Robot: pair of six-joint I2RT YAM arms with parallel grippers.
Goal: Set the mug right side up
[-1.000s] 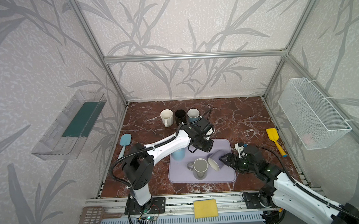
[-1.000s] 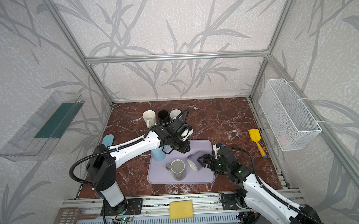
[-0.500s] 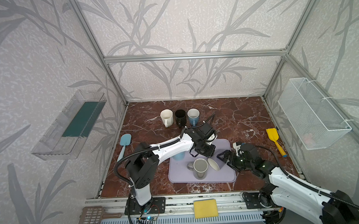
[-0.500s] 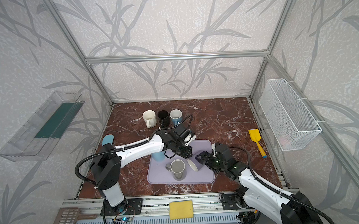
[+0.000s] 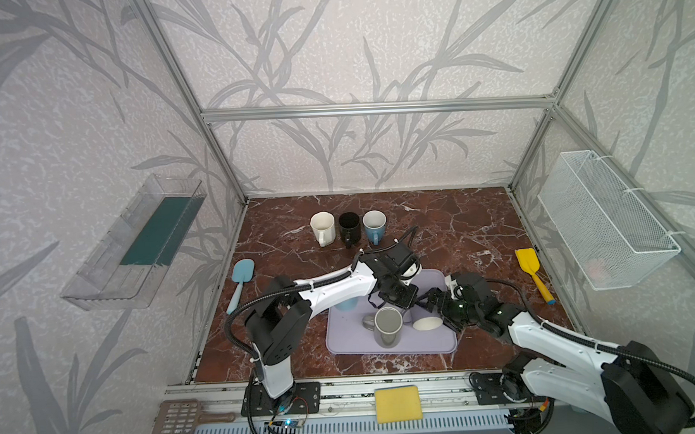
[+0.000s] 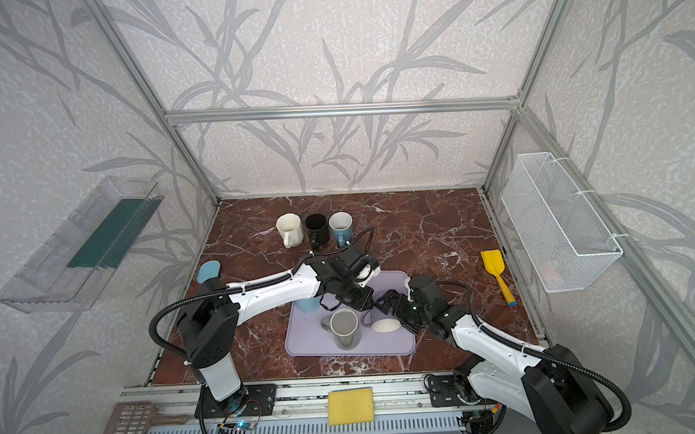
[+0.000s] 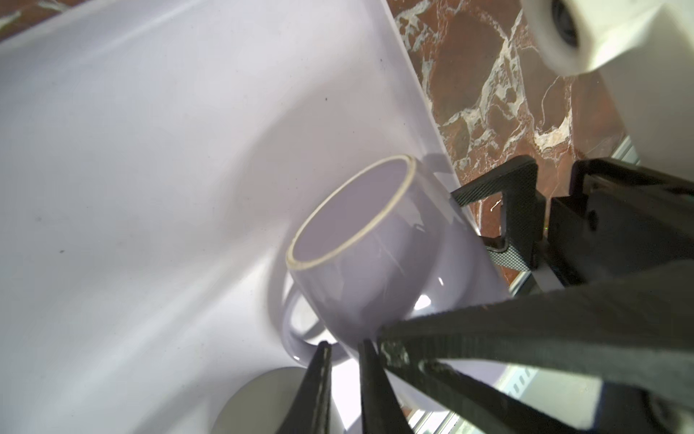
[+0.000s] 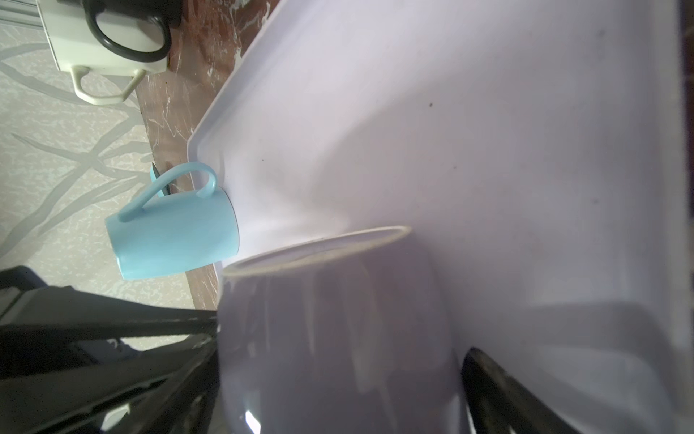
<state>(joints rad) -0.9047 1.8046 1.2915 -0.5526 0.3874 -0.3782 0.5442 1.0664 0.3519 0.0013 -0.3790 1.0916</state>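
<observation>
The lavender mug (image 5: 427, 323) (image 6: 385, 326) lies tipped over on the lavender tray (image 5: 351, 338), its pale end toward the front. My left gripper (image 5: 400, 303) (image 7: 345, 347) reaches down from behind, and its narrow jaws pinch the mug's handle (image 7: 300, 338) at the very tips. My right gripper (image 5: 430, 303) (image 8: 343, 342) comes in from the right and stands open. One finger sits on each side of the mug's body (image 8: 338, 338), and neither is clamped on it. In the left wrist view the right gripper's fingers (image 7: 518, 210) show just beyond the mug (image 7: 375, 270).
A grey mug (image 5: 388, 329) stands upright on the tray beside the lavender one. A blue mug (image 5: 347, 304) sits upside down under my left arm. Three upright mugs (image 5: 349, 226) line the back. A blue spatula (image 5: 241, 277) lies left, a yellow one (image 5: 531, 266) right.
My left gripper came forward and lower, and the mug's pale end shifted slightly right. My right gripper advanced, widened its jaws and now straddles the mug's body.
</observation>
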